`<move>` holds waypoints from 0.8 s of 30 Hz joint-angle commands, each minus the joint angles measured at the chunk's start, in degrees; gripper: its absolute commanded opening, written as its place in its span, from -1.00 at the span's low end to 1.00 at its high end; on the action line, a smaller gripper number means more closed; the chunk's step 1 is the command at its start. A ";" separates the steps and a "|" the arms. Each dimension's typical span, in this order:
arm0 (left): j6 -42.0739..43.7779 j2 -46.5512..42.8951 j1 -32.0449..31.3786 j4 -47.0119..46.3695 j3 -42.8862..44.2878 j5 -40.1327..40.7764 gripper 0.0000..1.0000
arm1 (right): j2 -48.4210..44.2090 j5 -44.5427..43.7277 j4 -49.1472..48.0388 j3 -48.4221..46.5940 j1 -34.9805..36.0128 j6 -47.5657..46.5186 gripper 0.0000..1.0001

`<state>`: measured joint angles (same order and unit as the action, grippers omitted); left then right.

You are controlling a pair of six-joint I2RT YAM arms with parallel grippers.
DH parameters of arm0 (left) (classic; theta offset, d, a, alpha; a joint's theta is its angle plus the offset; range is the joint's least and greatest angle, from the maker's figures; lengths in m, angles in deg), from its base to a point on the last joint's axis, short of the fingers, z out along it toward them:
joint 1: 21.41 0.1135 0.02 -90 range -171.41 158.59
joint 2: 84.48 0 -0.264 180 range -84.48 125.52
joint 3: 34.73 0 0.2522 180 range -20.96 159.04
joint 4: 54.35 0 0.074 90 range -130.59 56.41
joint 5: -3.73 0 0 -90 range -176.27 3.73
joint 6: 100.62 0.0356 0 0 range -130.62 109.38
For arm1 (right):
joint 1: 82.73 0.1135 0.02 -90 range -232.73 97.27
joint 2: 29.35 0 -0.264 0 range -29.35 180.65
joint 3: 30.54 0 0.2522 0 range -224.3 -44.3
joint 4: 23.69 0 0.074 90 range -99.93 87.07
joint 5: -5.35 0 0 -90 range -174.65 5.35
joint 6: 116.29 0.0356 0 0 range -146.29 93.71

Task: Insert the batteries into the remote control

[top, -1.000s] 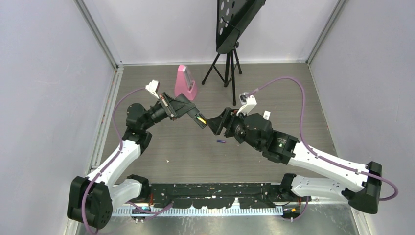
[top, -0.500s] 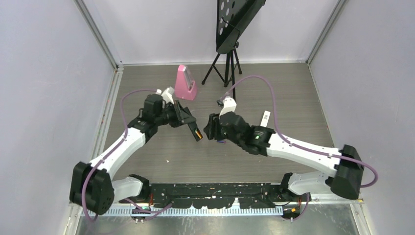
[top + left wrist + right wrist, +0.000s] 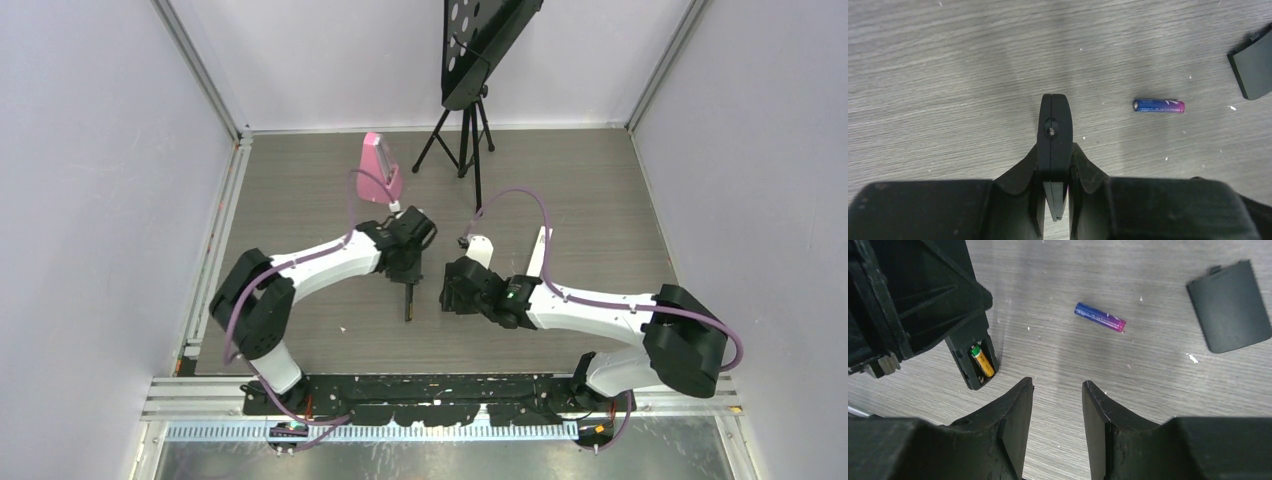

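Observation:
My left gripper (image 3: pixel 405 272) is shut on the black remote control (image 3: pixel 408 298), which it holds edge-on in the left wrist view (image 3: pixel 1054 127). The remote's lower end is close to the table. Its open compartment holds a yellow battery (image 3: pixel 982 363). A purple-blue battery (image 3: pixel 1099 317) lies loose on the table and also shows in the left wrist view (image 3: pixel 1158 106). The black back cover (image 3: pixel 1230 305) lies flat to its right. My right gripper (image 3: pixel 1057 387) is open and empty, low over the table, a little short of the loose battery and right of the remote's end.
A white remote (image 3: pixel 541 250) lies behind the right arm. A pink metronome (image 3: pixel 380 168) and a music stand's tripod (image 3: pixel 462 135) stand at the back. Grey walls enclose the table on three sides.
Both arms have swung down and toward the near middle. The left gripper has brought the remote low over the table. The right gripper has dropped over the loose battery's area.

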<state>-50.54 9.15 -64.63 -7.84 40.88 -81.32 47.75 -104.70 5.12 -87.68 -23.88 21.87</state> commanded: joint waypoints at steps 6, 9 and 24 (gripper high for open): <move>-4.77 12.70 -7.39 17.40 15.99 23.44 -1.00 | 1.48 3.31 -9.61 4.65 -0.05 3.59 -0.07; -5.78 13.93 -8.09 19.60 17.72 25.92 -1.00 | 2.60 3.74 -9.68 4.51 -0.12 3.64 -0.05; -3.28 2.80 -2.11 13.01 11.75 26.91 -1.00 | 9.84 4.23 6.15 -4.33 -0.14 6.40 0.00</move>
<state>-54.96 17.43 -69.48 7.59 54.15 -57.17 56.69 -99.52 5.47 -88.11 -24.03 26.61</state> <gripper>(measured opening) 0.178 0.548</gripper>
